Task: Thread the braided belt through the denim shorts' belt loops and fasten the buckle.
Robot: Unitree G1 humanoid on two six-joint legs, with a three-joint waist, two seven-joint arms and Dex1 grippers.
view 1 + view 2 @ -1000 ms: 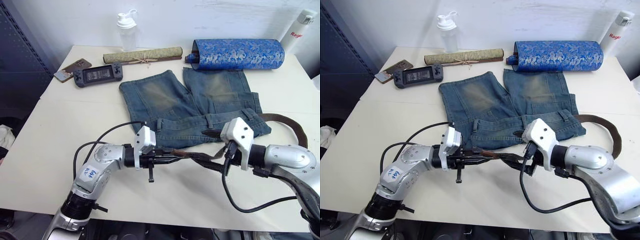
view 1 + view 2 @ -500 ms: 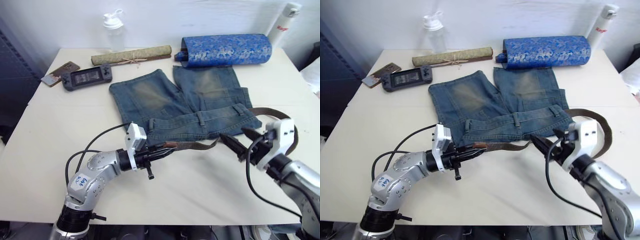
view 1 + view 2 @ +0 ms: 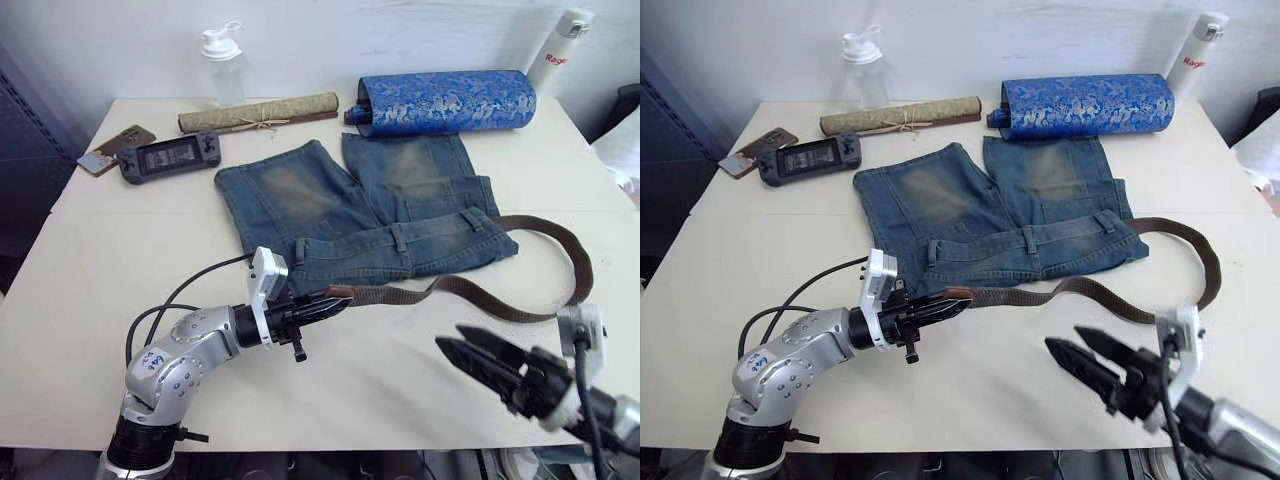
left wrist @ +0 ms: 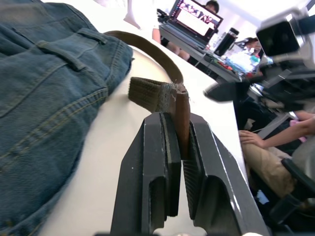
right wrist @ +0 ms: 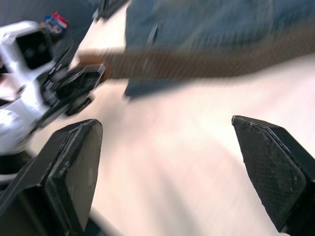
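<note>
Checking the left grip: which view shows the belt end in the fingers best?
Left wrist view: the braided belt end sits clamped between the left gripper fingers. Eye views show it small; the right wrist view shows a blurred strap.

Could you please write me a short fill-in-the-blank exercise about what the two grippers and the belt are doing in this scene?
1. The left gripper is shut on the tan end of the ____.
2. The right gripper hangs over the table with its fingers ____.
3. The denim shorts lie flat with the legs pointing toward the ____ brocade roll.

Missing words: braided belt; open; blue
</note>
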